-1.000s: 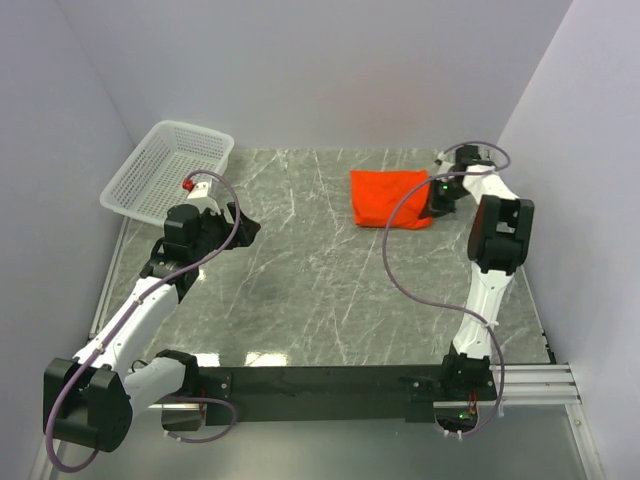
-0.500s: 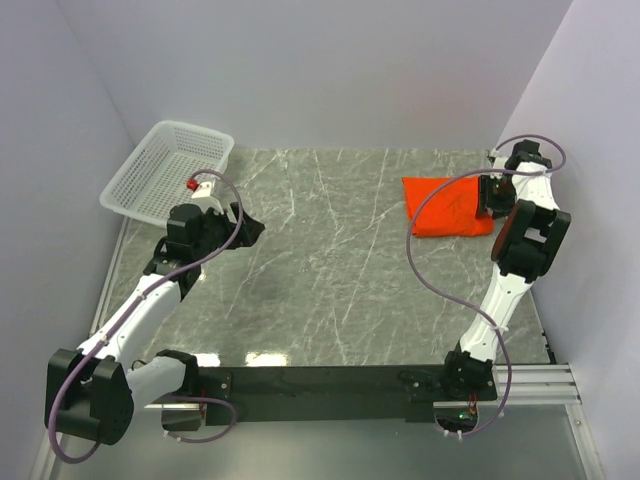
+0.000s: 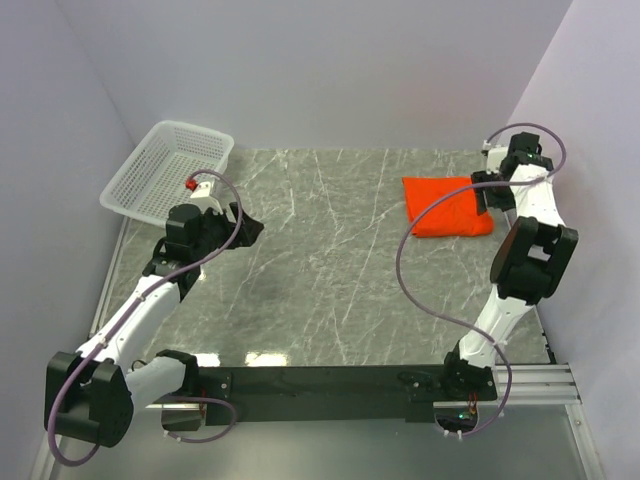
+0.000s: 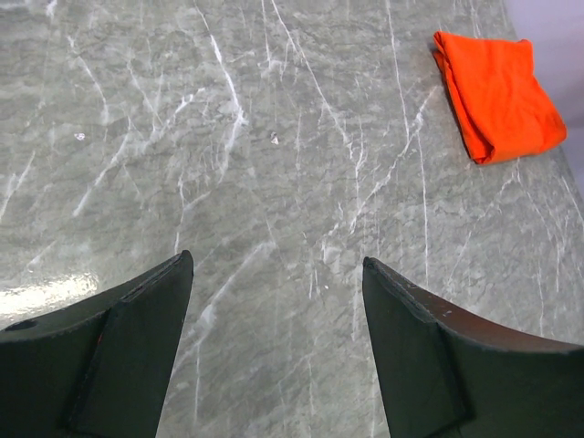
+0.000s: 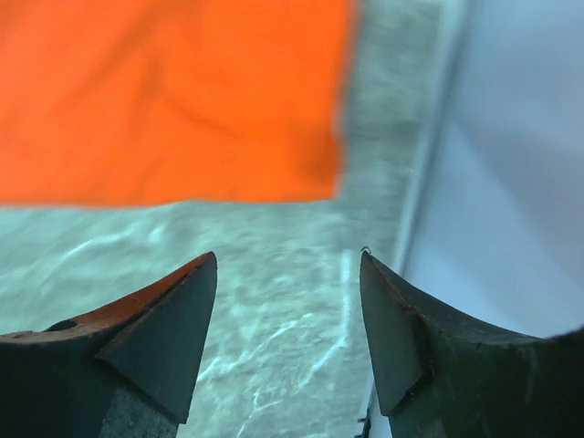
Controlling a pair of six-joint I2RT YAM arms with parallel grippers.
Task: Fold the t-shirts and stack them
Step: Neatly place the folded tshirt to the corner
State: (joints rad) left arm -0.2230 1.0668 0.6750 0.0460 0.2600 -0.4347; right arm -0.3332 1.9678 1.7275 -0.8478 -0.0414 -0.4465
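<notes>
One folded orange-red t-shirt (image 3: pixel 447 206) lies flat on the marble table at the back right, close to the right wall. It also shows in the left wrist view, t-shirt (image 4: pixel 497 93), and fills the top of the right wrist view, t-shirt (image 5: pixel 164 91). My right gripper (image 3: pixel 487 192) hovers at the shirt's right edge, open, with only bare table between its fingertips (image 5: pixel 203 274). My left gripper (image 3: pixel 250 226) is open over the left part of the table, far from the shirt, holding nothing.
A white mesh basket (image 3: pixel 168 168) stands tilted at the back left corner, just behind the left arm. The right wall (image 5: pixel 520 164) is very close to my right gripper. Purple cables loop along both arms.
My right gripper carried the folded t-shirt from the back middle to the back right, then opened and let it go. It has since lifted slightly. The left arm barely moved.
</notes>
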